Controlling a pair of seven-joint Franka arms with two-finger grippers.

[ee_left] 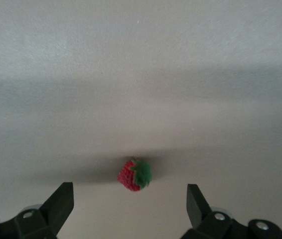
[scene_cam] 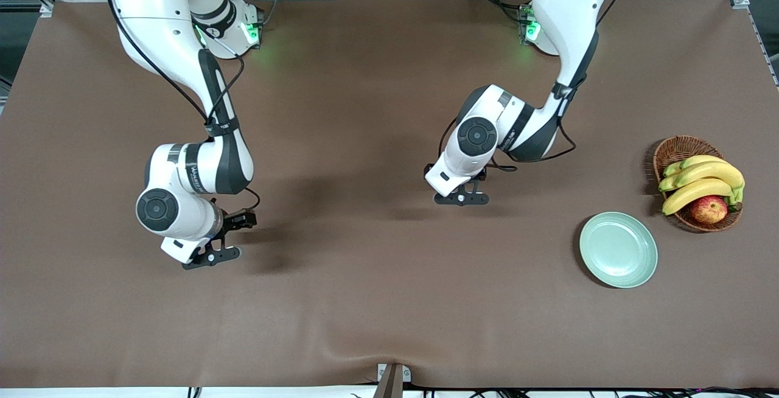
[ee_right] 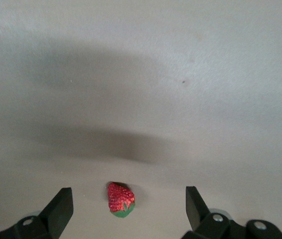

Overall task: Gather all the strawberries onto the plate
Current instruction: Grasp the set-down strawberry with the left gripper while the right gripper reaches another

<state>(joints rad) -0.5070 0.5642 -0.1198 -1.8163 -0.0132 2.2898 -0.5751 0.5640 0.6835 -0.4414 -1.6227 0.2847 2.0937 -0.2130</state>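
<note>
Brown cloth is covering the big table (scene_cam: 377,300), and the plate, the basket and the strawberries are lying on it. The pale green plate is lying bare near the left arm's end of the table. Just beside the plate, a little farther from the front camera and closer to that end of the table, a wicker basket (scene_cam: 672,150) is being filled by yellow bananas (scene_cam: 700,180) and a red apple (scene_cam: 708,209).

The left gripper (scene_cam: 461,197) is being held low over the cloth, well apart from the plate, toward the middle of the table. Its two dark fingers (ee_left: 59,203) are being kept wide open, and nothing is being held by them. One strawberry (ee_left: 134,175) is seen lying on the cloth between the spread fingers in the left wrist view, not touched by either one.

The right gripper (scene_cam: 210,256) is being held low over the cloth too, much farther from the plate, toward the right arm's end of the table. Its fingers (ee_right: 60,205) are also being kept wide open and are holding nothing. A second strawberry (ee_right: 120,200) is seen on the cloth between them in the right wrist view, with its green cap pointing toward the gripper.

Both berries are being hidden under the arms in the front view.
</note>
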